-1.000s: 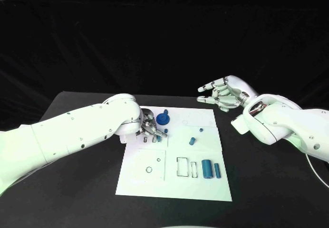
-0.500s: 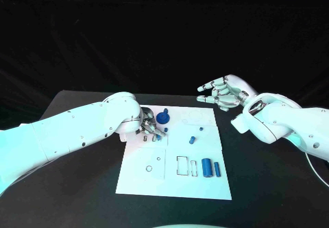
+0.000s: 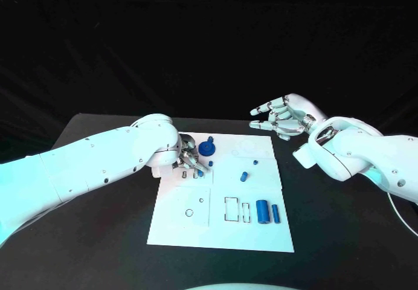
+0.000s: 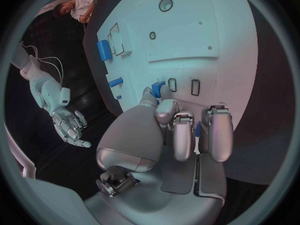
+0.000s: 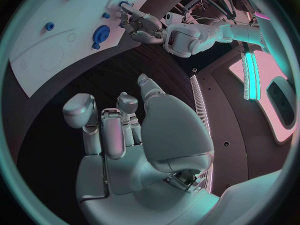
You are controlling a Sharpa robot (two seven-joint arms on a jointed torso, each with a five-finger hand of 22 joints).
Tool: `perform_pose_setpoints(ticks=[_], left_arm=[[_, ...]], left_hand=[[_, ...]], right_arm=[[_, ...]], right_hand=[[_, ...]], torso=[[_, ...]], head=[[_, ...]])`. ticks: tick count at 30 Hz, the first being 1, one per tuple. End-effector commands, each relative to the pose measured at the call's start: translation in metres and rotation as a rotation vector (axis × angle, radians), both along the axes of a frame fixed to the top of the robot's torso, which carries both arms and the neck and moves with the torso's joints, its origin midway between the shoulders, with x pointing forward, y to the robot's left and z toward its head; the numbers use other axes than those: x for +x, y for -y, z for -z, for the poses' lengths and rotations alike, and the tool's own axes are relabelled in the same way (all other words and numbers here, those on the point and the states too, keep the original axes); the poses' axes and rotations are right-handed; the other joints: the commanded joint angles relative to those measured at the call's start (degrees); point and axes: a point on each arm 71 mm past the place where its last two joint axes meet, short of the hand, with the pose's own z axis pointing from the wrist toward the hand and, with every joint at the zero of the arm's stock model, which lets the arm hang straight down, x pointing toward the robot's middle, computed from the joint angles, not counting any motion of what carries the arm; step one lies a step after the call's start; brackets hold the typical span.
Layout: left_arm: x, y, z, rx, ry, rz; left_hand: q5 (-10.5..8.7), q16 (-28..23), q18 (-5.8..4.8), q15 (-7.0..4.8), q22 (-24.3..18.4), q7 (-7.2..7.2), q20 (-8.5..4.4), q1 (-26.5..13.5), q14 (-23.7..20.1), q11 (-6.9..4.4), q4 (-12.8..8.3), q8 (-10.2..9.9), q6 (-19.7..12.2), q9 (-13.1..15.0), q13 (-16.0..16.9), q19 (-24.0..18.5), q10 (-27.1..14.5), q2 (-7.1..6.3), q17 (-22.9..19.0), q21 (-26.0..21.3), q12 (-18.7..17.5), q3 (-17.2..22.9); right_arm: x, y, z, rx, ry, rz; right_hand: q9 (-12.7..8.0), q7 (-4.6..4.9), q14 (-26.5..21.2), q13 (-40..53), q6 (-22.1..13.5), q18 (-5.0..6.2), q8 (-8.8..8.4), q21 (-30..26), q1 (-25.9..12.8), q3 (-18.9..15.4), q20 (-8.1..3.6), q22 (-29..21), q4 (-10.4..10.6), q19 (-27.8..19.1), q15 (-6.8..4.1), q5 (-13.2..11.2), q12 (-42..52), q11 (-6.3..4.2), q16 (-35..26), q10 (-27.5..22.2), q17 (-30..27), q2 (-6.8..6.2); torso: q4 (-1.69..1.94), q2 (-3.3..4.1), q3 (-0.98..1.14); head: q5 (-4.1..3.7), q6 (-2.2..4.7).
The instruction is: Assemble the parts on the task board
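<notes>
**Left hand on a blue part at the board's far left; right hand idle off the board**

The left hand (image 3: pixel 188 158) is seen lowered onto the far-left area of the board (image 3: pixel 222 235), its fingers curled down. In the left wrist view a small blue part (image 4: pixel 157 89) is pinched at the fingertips (image 4: pixel 149 92), just beside two small rectangular slots (image 4: pixel 195 86) in the board. The same part (image 3: pixel 200 172) is glimpsed in the head view beneath the hand.

The right hand (image 3: pixel 280 119) is held above the table (image 3: pixel 96 136), beyond the board's far right corner and well apart from it. Its fingers are spread and loosely bent, and nothing is held in it; this is confirmed in the right wrist view (image 5: pixel 125 130).

A round blue gear-like part (image 3: pixel 207 148) is noted on the board just beside the left hand. A small blue peg (image 3: pixel 244 178) lies near the board's middle, with a tiny blue dot (image 3: pixel 255 163) just beyond it. Two blue cylinders, one thick (image 3: pixel 262 214) and one thin (image 3: pixel 275 215), lie side by side at the right of the board's near half, next to two outlined rectangular recesses (image 3: pixel 232 209). A small ring mark (image 3: pixel 190 214) is noted on the near-left panel.
</notes>
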Motion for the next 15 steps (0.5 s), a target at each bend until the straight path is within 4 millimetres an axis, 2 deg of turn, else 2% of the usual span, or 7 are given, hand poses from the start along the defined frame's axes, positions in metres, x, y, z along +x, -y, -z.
perform_pose_setpoints(ticks=[1,3,4,6,7,11,15], left_arm=[[-0.0024,-0.0050,0.0057,0.059,-0.037,-0.014],[-0.0027,-0.0056,0.0057,0.058,-0.039,-0.012],[-0.0028,-0.0060,0.0057,0.057,-0.040,-0.012],[-0.0028,-0.0070,0.0057,0.053,-0.040,-0.014],[-0.0027,-0.0076,0.0056,0.050,-0.039,-0.017],[-0.0014,-0.0098,0.0044,0.025,-0.021,-0.041],[-0.0009,-0.0108,0.0028,-0.012,-0.001,-0.066]], left_hand=[[2.49,0.1,-0.30,-0.51,7.1,-0.06,-0.40,4.8,6.0,-0.14,-2.5,-0.9,-1.1,-0.2,-0.4,1.8,-0.5,0.60,15.1,-0.1,-0.8,4.6],[3.42,0.1,-0.29,-0.18,7.0,0.30,-0.18,4.8,6.0,0.13,-2.0,-1.4,-0.9,0.0,-0.6,1.7,-0.4,-1.47,15.1,-0.2,-1.3,9.1],[3.21,0.1,-0.33,0.88,7.0,0.69,0.52,1.7,6.0,0.13,1.2,-2.1,0.2,0.9,-0.7,1.7,0.2,-7.28,15.1,-0.3,-1.7,20.4],[3.54,0.1,-0.25,0.13,7.1,0.94,0.18,0.7,6.0,0.33,1.0,-2.0,-0.2,1.7,-0.7,1.7,0.2,-10.03,15.1,-0.3,-1.8,26.7],[3.36,0.1,-0.26,0.12,7.1,1.23,0.17,-1.4,6.0,0.32,1.4,-1.8,-0.1,2.6,-0.6,1.7,0.4,-12.35,15.1,-0.3,-1.8,32.0],[3.43,0.1,-0.25,0.30,7.2,0.61,0.27,-4.8,6.0,0.23,-0.8,-1.1,-0.1,4.4,-0.4,1.7,0.7,-15.18,15.1,-0.4,-1.6,40.3],[4.40,0.1,-0.27,0.10,7.4,0.61,0.25,-7.0,6.0,0.43,-2.3,-0.7,0.0,5.3,-0.1,1.8,1.0,-16.28,15.1,-0.4,-1.4,43.3]], right_arm=[[-0.0008,-0.0022,0.0009,-0.009,-0.006,-0.017],[-0.0008,-0.0023,0.0010,-0.009,-0.007,-0.018],[-0.0008,-0.0023,0.0010,-0.009,-0.007,-0.018],[-0.0008,-0.0024,0.0011,-0.009,-0.008,-0.018],[-0.0008,-0.0024,0.0011,-0.009,-0.008,-0.019],[-0.0007,-0.0024,0.0011,-0.007,-0.007,-0.018],[-0.0007,-0.0029,0.0011,-0.004,0.000,-0.016]], right_hand=[[0.1,-0.16,3.3,0.0,0.3,0.63,0.33,-0.2,-0.1,-0.5,-0.16,-0.1,0.0,-0.2,-0.08,0.1,-0.1,-0.25,-0.1,-0.2,2.9,0.30],[0.1,-0.16,3.3,0.0,0.3,0.63,0.33,-0.2,-0.1,-0.5,-0.16,-0.1,0.0,-0.2,-0.08,0.1,-0.1,-0.25,-0.1,-0.2,2.9,0.30],[0.1,-0.16,3.3,0.0,0.3,0.63,0.33,-0.2,-0.1,-0.5,-0.16,-0.1,0.0,-0.2,-0.08,0.1,-0.1,-0.25,-0.1,-0.2,2.9,0.30],[0.1,-0.16,3.3,0.0,0.3,0.63,0.33,-0.2,-0.1,-0.5,-0.16,-0.1,0.0,-0.2,-0.08,0.1,-0.1,-0.25,-0.1,-0.2,2.9,0.30],[0.1,-0.16,3.3,0.0,0.3,0.63,0.33,-0.2,-0.1,-0.5,-0.16,-0.1,0.0,-0.2,-0.08,0.1,-0.1,-0.25,-0.1,-0.2,2.9,0.30],[0.1,-0.16,3.3,0.0,0.3,0.63,0.33,-0.2,-0.1,-0.5,-0.16,-0.1,0.0,-0.2,-0.08,0.1,-0.1,-0.25,-0.1,-0.2,2.9,0.30],[0.1,-0.17,3.3,0.0,0.3,0.64,0.37,-0.2,0.0,-0.5,-0.17,-0.1,0.0,-0.2,-0.09,0.2,-0.1,-0.26,-0.1,-0.2,2.9,0.39]], torso=[[0.04,0.00,-0.01],[0.04,0.01,-0.02],[0.02,0.00,-0.02],[0.01,-0.03,-0.01],[0.01,-0.03,0.00],[0.04,-0.03,0.02],[0.12,-0.09,0.05]], head=[[0.10,-0.06],[0.11,-0.12],[0.15,-0.15],[0.28,-0.20],[0.30,-0.21],[0.35,-0.20],[0.47,-0.10]])
